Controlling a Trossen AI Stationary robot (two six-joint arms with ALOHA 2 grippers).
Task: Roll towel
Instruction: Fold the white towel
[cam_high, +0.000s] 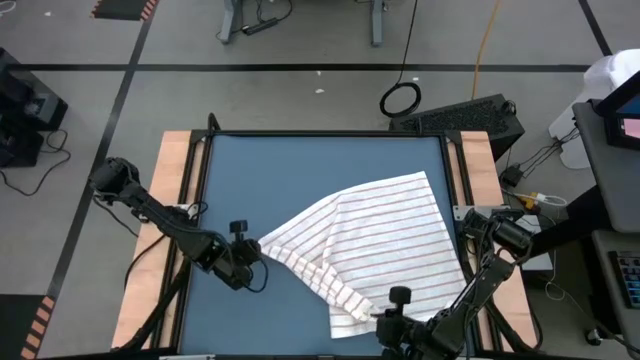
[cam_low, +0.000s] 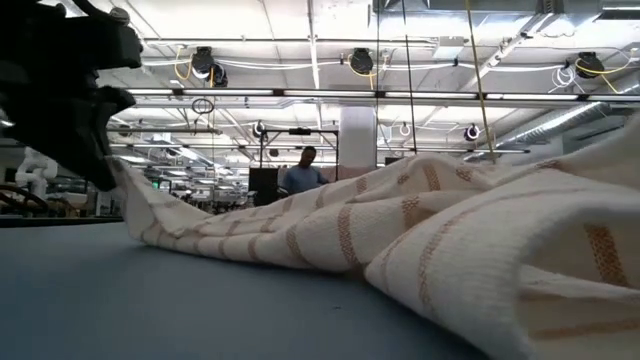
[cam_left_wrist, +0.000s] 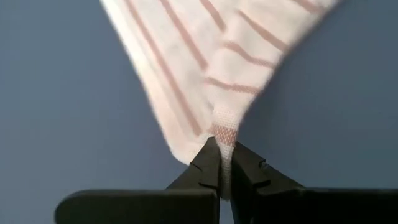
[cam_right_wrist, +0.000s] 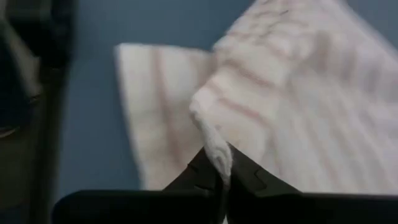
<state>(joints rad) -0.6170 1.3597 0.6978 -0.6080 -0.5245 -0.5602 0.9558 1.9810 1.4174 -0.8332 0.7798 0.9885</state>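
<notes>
The towel (cam_high: 380, 240) lies rumpled across the bench (cam_high: 300, 170). The left claw (cam_left_wrist: 221, 163) pinches its left corner, and the right claw (cam_right_wrist: 219, 167) grips its near edge. Uneven pulling could slip either thin pinch, or bunch the cloth crooked.

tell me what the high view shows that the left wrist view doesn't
Only the high view shows the whole towel spread crumpled over the right half of the blue table, plus the right gripper shut on its near edge. Only the left wrist view shows the pinch up close: the fingers closed on a bunched corner of the cloth. Both show the left gripper holding the striped towel over the blue top.
</notes>
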